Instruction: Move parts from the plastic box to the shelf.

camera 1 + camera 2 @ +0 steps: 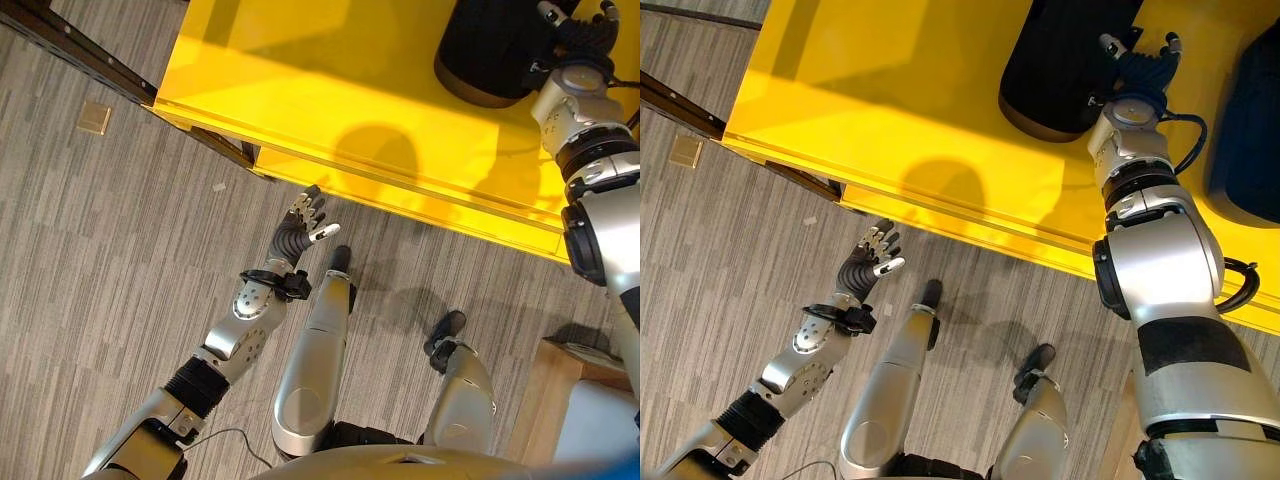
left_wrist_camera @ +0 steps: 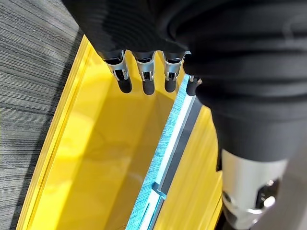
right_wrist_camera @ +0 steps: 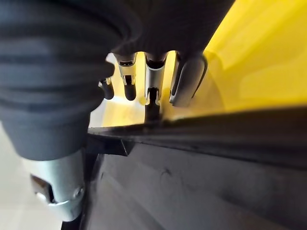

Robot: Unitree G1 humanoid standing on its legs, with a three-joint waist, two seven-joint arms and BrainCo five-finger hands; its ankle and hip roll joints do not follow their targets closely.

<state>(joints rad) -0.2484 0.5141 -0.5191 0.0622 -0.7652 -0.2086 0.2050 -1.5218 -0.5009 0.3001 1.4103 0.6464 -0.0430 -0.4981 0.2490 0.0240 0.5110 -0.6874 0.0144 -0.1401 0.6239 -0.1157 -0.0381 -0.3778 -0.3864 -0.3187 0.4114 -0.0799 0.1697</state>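
A big black rounded part (image 1: 1065,60) stands on the yellow shelf (image 1: 890,110) at the far right. My right hand (image 1: 1137,65) rests against its right side with fingers spread and straight. In the right wrist view those fingers (image 3: 153,81) reach over the part's dark edge (image 3: 192,182) without curling round it. My left hand (image 1: 300,225) hangs open over the carpet just in front of the shelf's front edge, holding nothing; its fingers (image 2: 146,76) point at the shelf (image 2: 105,153).
A second dark part (image 1: 1250,130) stands on the shelf further right. A dark metal rail (image 1: 80,50) runs along the shelf's left end. A small tan square (image 1: 94,118) lies on the carpet. A wooden piece (image 1: 560,400) shows at the lower right.
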